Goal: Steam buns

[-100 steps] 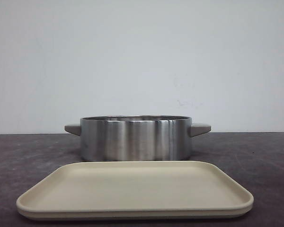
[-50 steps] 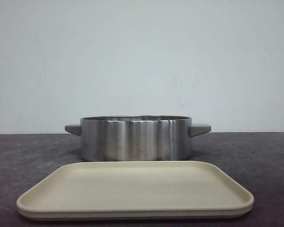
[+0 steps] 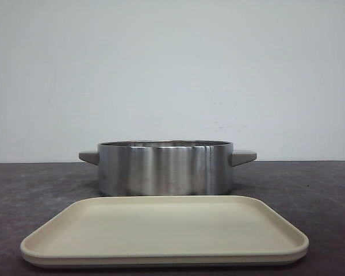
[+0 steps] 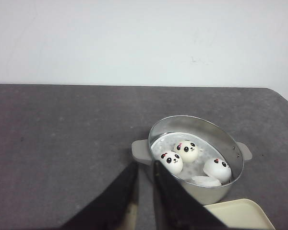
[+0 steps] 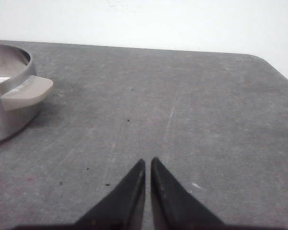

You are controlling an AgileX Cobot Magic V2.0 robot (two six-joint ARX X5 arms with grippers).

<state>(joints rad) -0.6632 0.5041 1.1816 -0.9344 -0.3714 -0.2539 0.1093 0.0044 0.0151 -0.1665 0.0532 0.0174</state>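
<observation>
Round brushed-steel pot with two grey lug handles point(image 3: 165, 168) stands on the dark grey table point(image 3: 310, 190), lid off. Just in front of it lies a flat beige rectangular tray with rounded corners point(image 3: 164, 233), nothing on it.

Left wrist view looks down into the pot point(image 4: 197, 158). Inside, on a pale perforated steaming plate, sit the glossy white dome-shaped buns with black panda faces point(image 4: 172, 161). Three faces read clearly; a fourth white shape near the closer wall point(image 4: 206, 181) is partly hidden by the rim, probably a bun turned face-away. From the front, the pot wall hides them all.

Left claw point(image 4: 143, 191): dark fingers nearly together, only a narrow slit between them, holding nothing, up above the table beside the pot's handle. Right claw point(image 5: 148, 187): tips pressed almost to touching, also empty, over bare table well apart from the pot point(image 5: 9, 91).

Judgement on progress: loading looks finished, with the tray emptied and the buns in the pot. No lid shows in any view, so whether covering is left to do cannot be told.
</observation>
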